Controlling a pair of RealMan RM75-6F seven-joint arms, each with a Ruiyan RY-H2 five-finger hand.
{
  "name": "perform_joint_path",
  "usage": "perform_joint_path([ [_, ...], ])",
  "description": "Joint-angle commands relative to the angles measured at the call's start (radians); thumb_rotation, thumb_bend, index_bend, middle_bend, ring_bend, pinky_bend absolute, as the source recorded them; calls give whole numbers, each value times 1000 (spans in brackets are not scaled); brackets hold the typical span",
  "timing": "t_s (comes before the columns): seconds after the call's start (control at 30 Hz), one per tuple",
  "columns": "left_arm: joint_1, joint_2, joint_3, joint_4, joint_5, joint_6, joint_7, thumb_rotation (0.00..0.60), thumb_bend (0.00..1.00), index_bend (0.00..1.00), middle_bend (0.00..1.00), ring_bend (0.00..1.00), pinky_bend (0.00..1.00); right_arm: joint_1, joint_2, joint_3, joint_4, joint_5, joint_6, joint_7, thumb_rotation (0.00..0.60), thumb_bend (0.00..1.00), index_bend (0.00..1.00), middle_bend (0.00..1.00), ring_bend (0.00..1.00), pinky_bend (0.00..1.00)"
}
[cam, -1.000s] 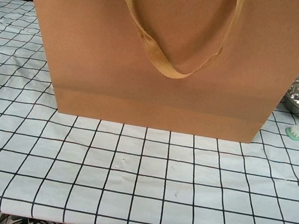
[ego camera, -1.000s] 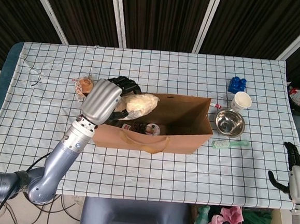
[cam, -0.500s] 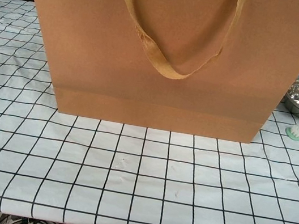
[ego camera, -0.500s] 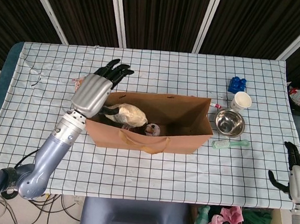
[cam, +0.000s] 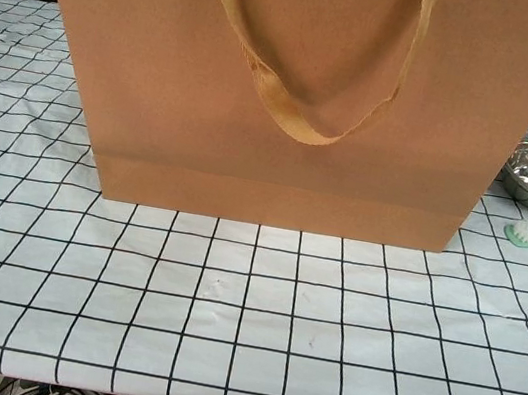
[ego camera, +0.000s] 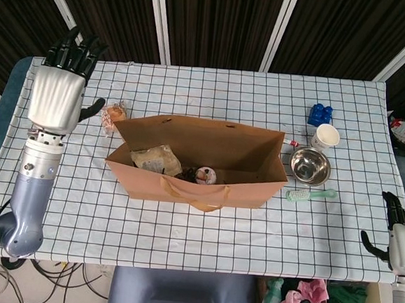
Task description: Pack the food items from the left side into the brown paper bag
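Note:
The brown paper bag [ego camera: 207, 187] stands open in the middle of the table and fills most of the chest view [cam: 292, 91]. Inside it lie a wrapped bread roll [ego camera: 157, 158] and a small round packaged item [ego camera: 205, 175]. A wrapped pastry [ego camera: 112, 115] lies on the cloth just left of the bag. My left hand [ego camera: 58, 91] is raised high at the far left, empty, with its fingers spread and pointing up. My right hand [ego camera: 399, 234] hangs off the table's right edge, fingers apart, holding nothing.
At the right of the bag are a steel bowl [ego camera: 309, 165], a green toothbrush [ego camera: 310, 194], a white paper cup [ego camera: 325, 136] and a blue toy block [ego camera: 320, 114]. A checked cloth [ego camera: 203, 236] covers the table.
My left hand let the bread roll drop into the bag, then lifted out and swung up and to the far left, empty. The right hand has stayed put.

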State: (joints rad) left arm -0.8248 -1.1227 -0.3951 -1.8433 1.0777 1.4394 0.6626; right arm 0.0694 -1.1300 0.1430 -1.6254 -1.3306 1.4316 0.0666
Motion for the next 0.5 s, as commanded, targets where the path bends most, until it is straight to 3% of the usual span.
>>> perform_joint_path([
  [0.03, 16, 0, 23, 38, 12, 5, 18, 600, 124, 164, 142, 19, 176, -1, 0, 0, -1, 0, 2, 0, 600, 272, 28, 54, 156, 281],
  [0.23, 36, -46, 59, 136, -4, -29, -30, 600, 124, 168, 146, 19, 180, -2, 1, 2, 0, 2, 4, 2, 600, 273, 28, 54, 156, 281],
  [0.5, 43, -180, 127, 390, -35, -152, -125, 600, 107, 164, 145, 19, 172, -3, 0, 2, 1, 2, 6, 1, 600, 273, 28, 54, 156, 281],
])
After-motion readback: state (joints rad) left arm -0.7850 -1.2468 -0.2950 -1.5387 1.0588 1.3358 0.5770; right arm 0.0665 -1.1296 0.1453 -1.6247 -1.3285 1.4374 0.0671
